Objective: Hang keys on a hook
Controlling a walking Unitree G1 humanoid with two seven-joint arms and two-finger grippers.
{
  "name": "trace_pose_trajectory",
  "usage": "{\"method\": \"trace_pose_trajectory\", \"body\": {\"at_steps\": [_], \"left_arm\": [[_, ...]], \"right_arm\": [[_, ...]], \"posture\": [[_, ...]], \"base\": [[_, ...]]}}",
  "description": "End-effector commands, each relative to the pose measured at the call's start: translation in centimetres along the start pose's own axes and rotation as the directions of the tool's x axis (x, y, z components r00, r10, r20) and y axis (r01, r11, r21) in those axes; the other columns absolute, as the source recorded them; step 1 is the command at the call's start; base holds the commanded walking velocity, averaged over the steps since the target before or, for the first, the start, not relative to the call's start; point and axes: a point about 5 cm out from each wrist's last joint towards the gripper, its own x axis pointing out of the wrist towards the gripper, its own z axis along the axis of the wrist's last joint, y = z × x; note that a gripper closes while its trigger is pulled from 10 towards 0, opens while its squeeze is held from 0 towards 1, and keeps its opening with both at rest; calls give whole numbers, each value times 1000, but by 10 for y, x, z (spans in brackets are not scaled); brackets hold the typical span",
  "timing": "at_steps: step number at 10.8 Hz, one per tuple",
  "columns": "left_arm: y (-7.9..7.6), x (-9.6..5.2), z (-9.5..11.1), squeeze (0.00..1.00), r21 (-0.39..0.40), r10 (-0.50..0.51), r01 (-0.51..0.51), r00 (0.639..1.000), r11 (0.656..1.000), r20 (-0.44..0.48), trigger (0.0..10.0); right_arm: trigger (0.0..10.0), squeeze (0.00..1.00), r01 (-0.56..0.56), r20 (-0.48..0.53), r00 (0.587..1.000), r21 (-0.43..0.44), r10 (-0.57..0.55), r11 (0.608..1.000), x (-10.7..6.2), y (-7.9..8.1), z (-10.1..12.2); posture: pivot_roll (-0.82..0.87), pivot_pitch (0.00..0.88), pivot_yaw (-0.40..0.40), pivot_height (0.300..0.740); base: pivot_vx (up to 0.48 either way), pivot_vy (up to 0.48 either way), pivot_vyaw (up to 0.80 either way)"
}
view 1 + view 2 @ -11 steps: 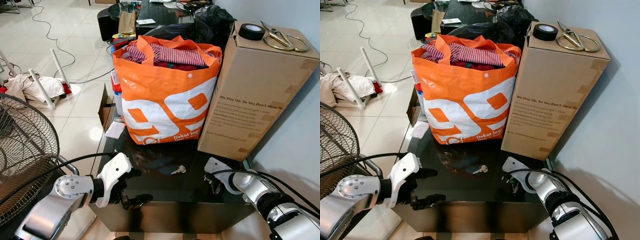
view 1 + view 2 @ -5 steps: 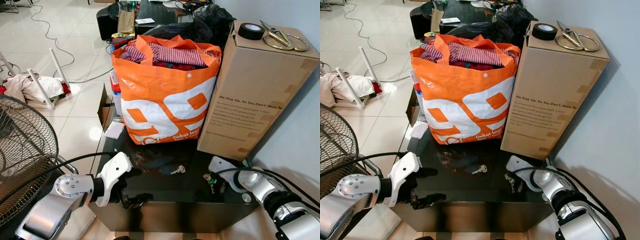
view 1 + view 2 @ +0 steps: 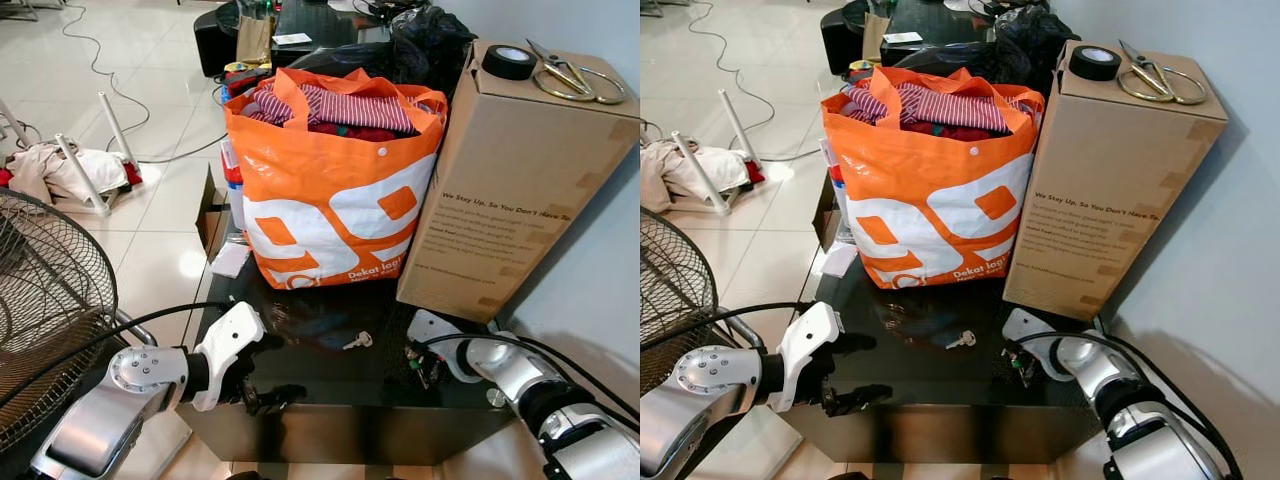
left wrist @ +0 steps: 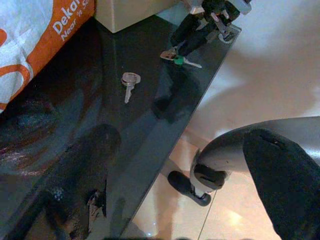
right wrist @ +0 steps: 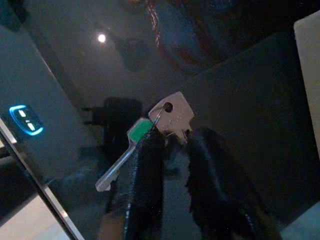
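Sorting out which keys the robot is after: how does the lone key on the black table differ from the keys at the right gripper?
The lone key is single and plain silver; the gripper's keys are a bunch, one with a green head. The lone key lies flat and untouched near the orange bag; the bunch sits at the right gripper fingertips, nearer the cardboard box. Both are over the table.
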Motion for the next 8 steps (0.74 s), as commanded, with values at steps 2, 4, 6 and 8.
{"method": "trace_pose_trajectory", "body": {"at_steps": [2, 4, 6, 8], "left_arm": [[1, 0, 3, 141, 16, 5, -5, 1000, 1000, 1, 10000], [1, 0, 3, 137, 15, 5, -5, 1000, 1000, 2, 10000], [1, 0, 3, 137, 16, 2, -2, 1000, 1000, 1, 10000], [1, -1, 3, 137, 18, 0, 0, 1000, 1000, 0, 10000]], "right_arm": [[10000, 0, 17, 3, 1000, -13, -17, 1000, 0, -2, 1], [10000, 0, 18, 12, 1000, -11, -18, 1000, 0, -2, 5], [10000, 0, -15, 41, 999, 11, 15, 1000, -3, -4, 6], [10000, 0, -62, 69, 996, 12, 61, 998, -6, -1, 6]], "posture": [[12, 0, -21, 740], [12, 0, -21, 740], [10, 0, -17, 740], [7, 0, -16, 740]], "base": [[0, 0, 0], [0, 0, 0], [0, 0, 0], [0, 0, 0]]}}
